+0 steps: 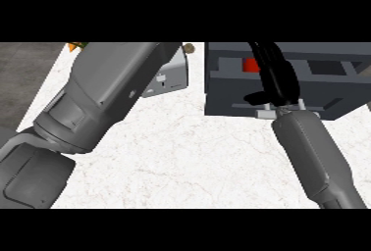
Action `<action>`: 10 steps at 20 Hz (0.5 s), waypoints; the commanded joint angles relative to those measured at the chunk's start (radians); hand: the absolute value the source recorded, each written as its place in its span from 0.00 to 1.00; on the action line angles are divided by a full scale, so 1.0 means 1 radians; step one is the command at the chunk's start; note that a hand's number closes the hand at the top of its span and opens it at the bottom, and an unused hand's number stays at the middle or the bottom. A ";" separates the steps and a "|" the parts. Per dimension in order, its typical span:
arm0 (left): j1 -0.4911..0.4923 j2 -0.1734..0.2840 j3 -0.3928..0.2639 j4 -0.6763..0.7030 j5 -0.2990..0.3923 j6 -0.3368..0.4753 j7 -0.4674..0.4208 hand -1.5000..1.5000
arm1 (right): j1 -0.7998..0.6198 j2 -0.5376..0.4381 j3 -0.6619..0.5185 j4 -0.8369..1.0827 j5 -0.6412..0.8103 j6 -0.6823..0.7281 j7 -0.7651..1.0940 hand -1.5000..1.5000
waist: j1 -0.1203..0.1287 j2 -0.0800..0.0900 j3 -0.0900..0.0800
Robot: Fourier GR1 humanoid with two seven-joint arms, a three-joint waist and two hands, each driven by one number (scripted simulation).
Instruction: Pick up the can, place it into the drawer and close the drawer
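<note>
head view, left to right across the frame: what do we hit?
Left forearm → small grey box → dark drawer unit → red can inside it → right hand.

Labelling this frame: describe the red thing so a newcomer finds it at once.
Start at the dark grey drawer unit at the counter's top right. Look into its open top, just left of the black right hand reaching in. The red can is the only bright red thing there.

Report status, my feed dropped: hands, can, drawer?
Right hand over the open drawer, fingers straight. Red can inside. Left hand out of view.
</note>
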 commanded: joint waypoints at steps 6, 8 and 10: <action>0.085 0.098 -0.022 -0.126 -0.027 -0.034 0.102 0.00 | -0.226 0.032 -0.086 0.321 0.064 -0.230 -0.001 0.00 | 0.033 -0.002 0.000; 0.114 0.086 -0.032 -0.182 -0.031 -0.030 0.099 0.00 | -0.283 0.020 -0.108 0.386 0.059 -0.237 -0.006 0.00 | 0.043 -0.002 0.000; 0.126 0.077 -0.035 -0.187 -0.038 0.000 0.106 0.00 | -0.351 0.010 -0.118 0.447 0.070 -0.245 -0.010 0.00 | 0.053 0.005 0.000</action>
